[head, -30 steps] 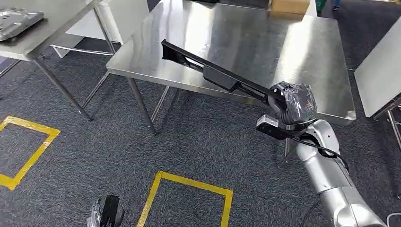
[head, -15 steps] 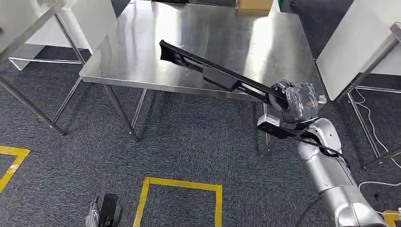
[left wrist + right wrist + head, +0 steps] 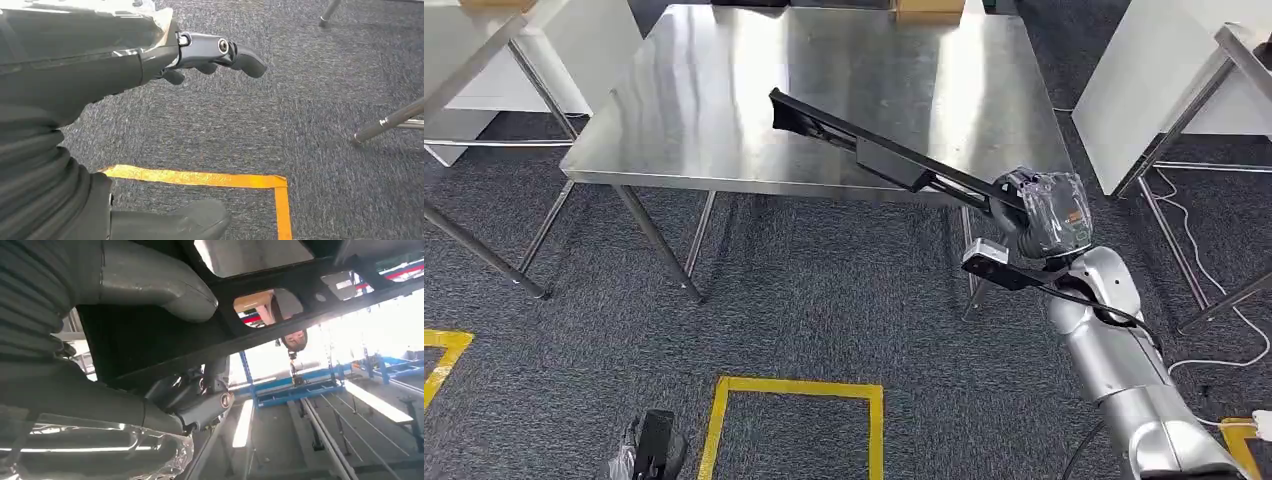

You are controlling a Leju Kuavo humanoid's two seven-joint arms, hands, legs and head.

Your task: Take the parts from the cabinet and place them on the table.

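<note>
One long black part (image 3: 886, 160) is what we find in the right hand (image 3: 1042, 212), which grasps it at its near end. In the head view the part slants up and away to the left, its far end over the steel table (image 3: 724, 110) and its middle above the table's front edge; we cannot tell whether it touches the top. The right hand, wrapped in clear film, sits just past the table's front right corner, above the grey carpet (image 3: 824, 300).

In the right wrist view we see the grip close up: the thick grey thumb (image 3: 155, 287) lies across the part (image 3: 280, 305) and darker fingers (image 3: 200, 405) curl under it, so the bar is clamped between them. Cut-outs in the bar show here that the head view does not make plain.

The left hand (image 3: 649, 450) sits low at the bottom edge of the head view, near a yellow tape square (image 3: 796, 420) on the floor. In the left wrist view we see it (image 3: 210, 50) over the carpet with nothing in it, fingers loosely extended and apart from the thumb (image 3: 170, 222), with a corner of the tape (image 3: 250, 180) below.
</note>
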